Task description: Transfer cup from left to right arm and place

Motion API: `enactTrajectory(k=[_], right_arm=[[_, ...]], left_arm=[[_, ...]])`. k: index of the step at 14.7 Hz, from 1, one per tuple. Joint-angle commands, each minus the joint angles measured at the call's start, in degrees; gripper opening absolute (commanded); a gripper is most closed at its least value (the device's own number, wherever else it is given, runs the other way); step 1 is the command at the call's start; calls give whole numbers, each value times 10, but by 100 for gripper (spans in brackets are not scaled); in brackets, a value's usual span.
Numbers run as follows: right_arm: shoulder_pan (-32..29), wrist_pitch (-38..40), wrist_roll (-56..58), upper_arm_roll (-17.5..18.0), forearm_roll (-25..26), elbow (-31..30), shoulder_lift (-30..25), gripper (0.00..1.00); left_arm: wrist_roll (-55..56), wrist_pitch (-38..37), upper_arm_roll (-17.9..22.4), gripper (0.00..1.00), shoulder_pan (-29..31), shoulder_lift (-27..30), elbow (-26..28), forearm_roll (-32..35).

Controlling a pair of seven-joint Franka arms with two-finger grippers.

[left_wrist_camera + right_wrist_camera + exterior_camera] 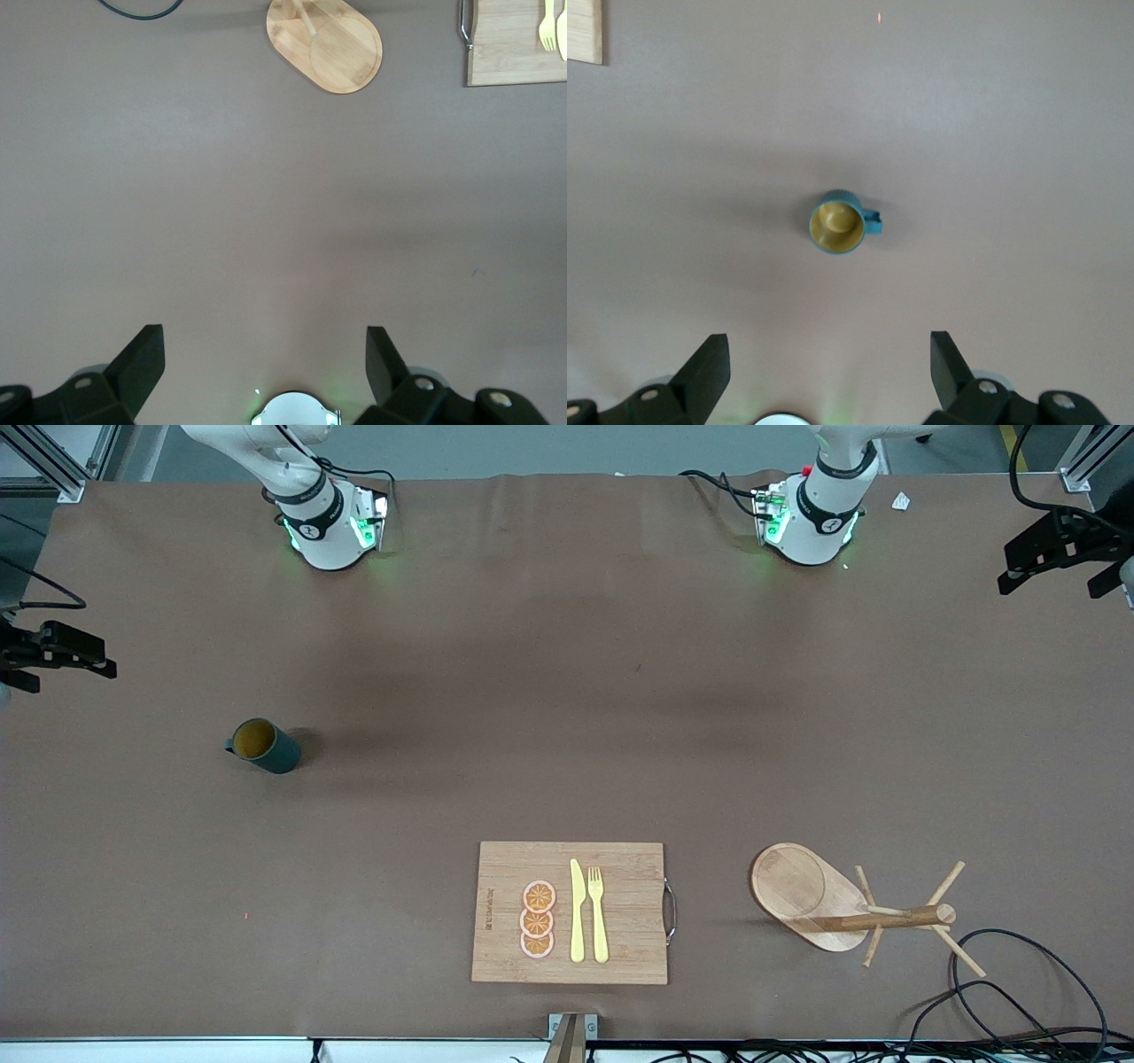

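Observation:
The cup (pixel 264 746), dark teal with a mustard-yellow inside, stands upright on the brown table at the right arm's end, nearer to the front camera than the right arm's base (pixel 323 522). In the right wrist view the cup (pixel 837 222) sits well below my right gripper (pixel 830 363), which is open, empty and high over the table. My left gripper (pixel 266 363) is also open and empty, high over its own base (pixel 811 518). Both grippers show in the front view.
A wooden cutting board (pixel 496 868) with a yellow knife, a fork and orange slices lies near the front edge. The wooden peg rack (pixel 850 908) stands beside it toward the left arm's end. Black cables (pixel 1019 992) lie at that front corner.

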State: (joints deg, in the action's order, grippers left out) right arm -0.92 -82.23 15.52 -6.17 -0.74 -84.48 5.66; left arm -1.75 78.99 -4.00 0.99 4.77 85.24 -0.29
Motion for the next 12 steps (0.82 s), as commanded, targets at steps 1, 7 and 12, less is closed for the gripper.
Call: enactTrajectory(k=[1, 7, 12], right_arm=[[0, 26, -26, 5, 2, 3, -25, 100], [7, 33, -24, 6, 3, -41, -93, 100], [17, 24, -23, 6, 3, -40, -99, 100]], left_arm=[[3, 38, -3, 100, 1, 33, 49, 1], [4, 50, -17, 100, 0, 42, 66, 1], [-8, 49, -18, 100, 0, 37, 61, -2]])
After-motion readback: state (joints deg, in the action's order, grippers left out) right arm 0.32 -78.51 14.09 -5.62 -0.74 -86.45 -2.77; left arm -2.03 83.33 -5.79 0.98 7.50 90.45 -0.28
